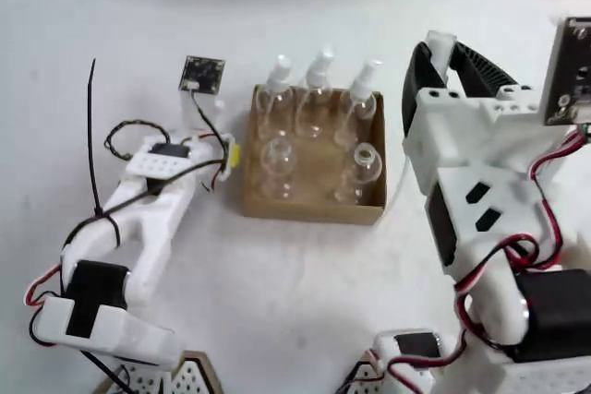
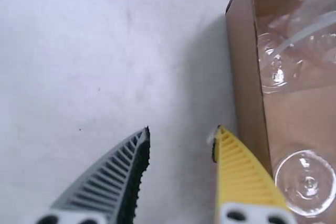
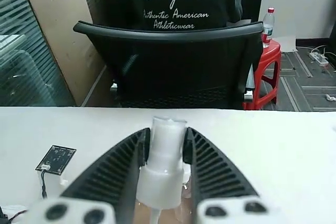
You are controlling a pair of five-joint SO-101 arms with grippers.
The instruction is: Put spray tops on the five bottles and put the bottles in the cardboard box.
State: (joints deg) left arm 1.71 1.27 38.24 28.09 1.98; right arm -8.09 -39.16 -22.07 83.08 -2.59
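No legible text on the table [image 1: 305, 283]

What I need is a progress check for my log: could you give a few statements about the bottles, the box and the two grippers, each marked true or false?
1. All five bottles stand in the cardboard box. True.
2. Every bottle has its top on. False: the two front bottles have open necks.
3. The right gripper holds a spray top. True.
4. The left gripper is shut on a bottle. False: its fingers are apart over the table, beside the box.
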